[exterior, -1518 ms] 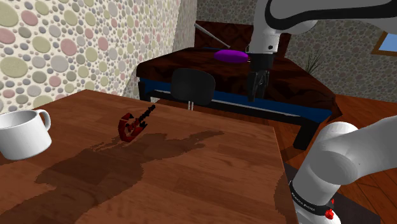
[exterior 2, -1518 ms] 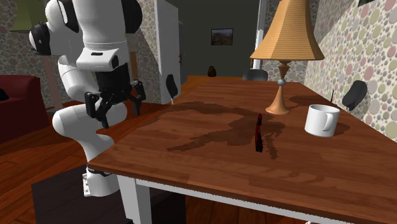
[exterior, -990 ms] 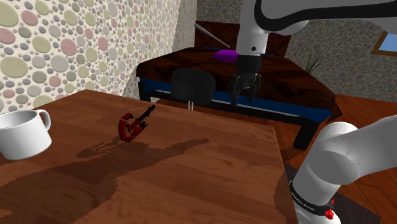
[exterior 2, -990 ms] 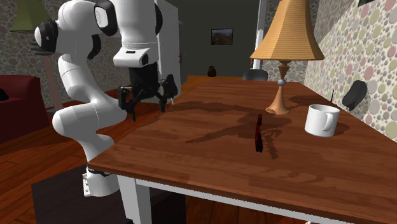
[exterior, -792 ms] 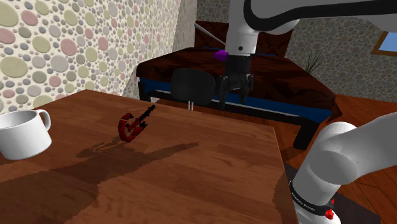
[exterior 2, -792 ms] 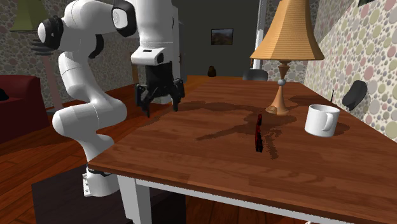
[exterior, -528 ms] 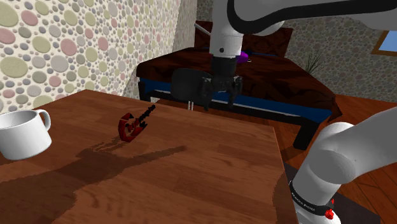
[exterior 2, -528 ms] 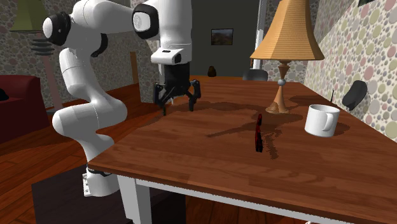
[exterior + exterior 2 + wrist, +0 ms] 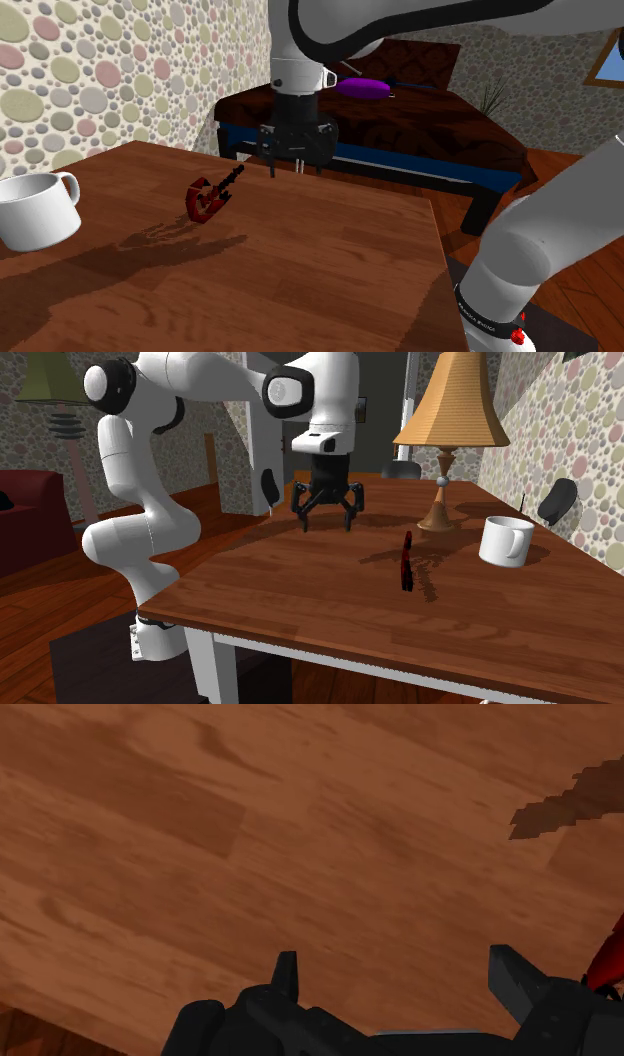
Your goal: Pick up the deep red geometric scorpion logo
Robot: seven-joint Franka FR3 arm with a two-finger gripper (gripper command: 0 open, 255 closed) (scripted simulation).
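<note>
Over the wooden tabletop point(image 9: 310, 280), the black pincer point(image 9: 296, 166) is held pointing down, fingers spread wide with nothing caught between them. The dark red scorpion logo point(image 9: 207, 198) is stood on edge on the tabletop, off to the shoulder view's left of the pincer and clearly apart from it. From the second exterior view it's seen edge-on, between the pincer and a white mug point(image 9: 505, 540). A lamp point(image 9: 448, 422) with an orange shade is parked behind it. A sliver of red is caught near one finger in the wrist view.
</note>
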